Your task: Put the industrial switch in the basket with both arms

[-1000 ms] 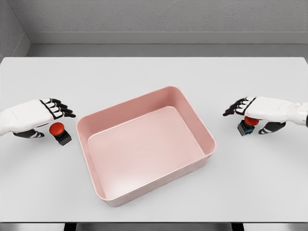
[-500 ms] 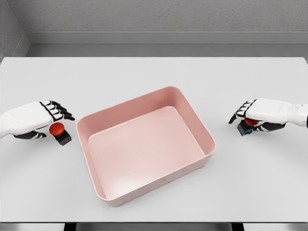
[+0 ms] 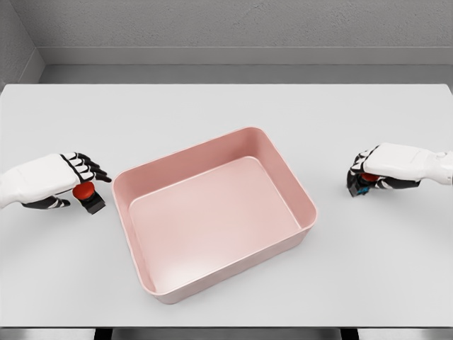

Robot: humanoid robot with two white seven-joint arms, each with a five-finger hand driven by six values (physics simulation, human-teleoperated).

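Note:
A pink rectangular basket sits in the middle of the white table, turned at an angle. One industrial switch, a red button on a black base, stands just left of the basket. My left hand hovers low over it with fingers stretched across its top and the thumb behind, without closing. A second switch lies to the right of the basket, mostly hidden. My right hand is curled around it, and only a bit of red and the dark base show.
The table runs wide to the left and right of the basket. Its front edge is close below the basket's near corner. A grey wall stands behind the far edge.
The right hand's fingers have curled down and closed around the right switch. The left hand has sunk lower over the left switch, covering more of its red button.

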